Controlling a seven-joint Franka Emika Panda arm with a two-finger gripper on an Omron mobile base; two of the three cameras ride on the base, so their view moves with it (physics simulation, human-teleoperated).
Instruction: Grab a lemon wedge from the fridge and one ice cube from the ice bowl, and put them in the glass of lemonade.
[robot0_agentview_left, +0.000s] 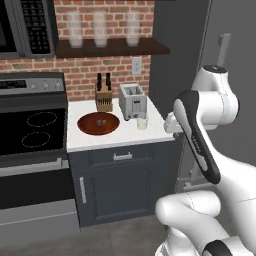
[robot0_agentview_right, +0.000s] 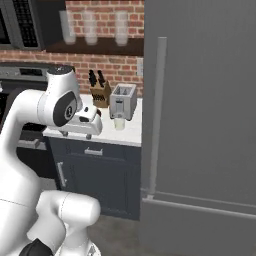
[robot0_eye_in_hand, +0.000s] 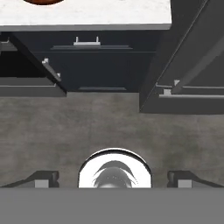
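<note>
room: I'm looking into a brick-backed kitchen, grey floor below, dark cabinets, a stove at the left of the left base view.
worktop (robot0_agentview_left: 85, 142): white slab in the middle of the left base view; it carries everything I need except the fruit.
ice bowl (robot0_agentview_left: 98, 123): reddish-brown, centre-left of the left base view, near the worktop's front so I can reach down into it; a small pale piece lies inside, too small for me to name.
glass of lemonade (robot0_agentview_left: 142, 122): short and clear, just in front of the toaster (robot0_agentview_left: 132, 101), well apart from the bowl; I judge it stands by the worktop's fridge-side edge as the drop-off.
knife block (robot0_agentview_left: 103, 97): at the back against the brick, out of my way.
fridge (robot0_agentview_right: 200, 100): fills the right of the right base view, door shut, long pale handle (robot0_agentview_right: 156, 115) upright; the lemon wedge must be behind that door, so I cannot see it.
hand (robot0_eye_in_hand: 112, 178): released, fingers spread wide, nothing between them; it looks down at the floor and cabinet fronts.
arm: folded high, elbow raised at the right of the left base view, wrist tucked beside the worktop edge.
step, as I judge it: nothing gathered yet; the fridge door comes first.
</note>
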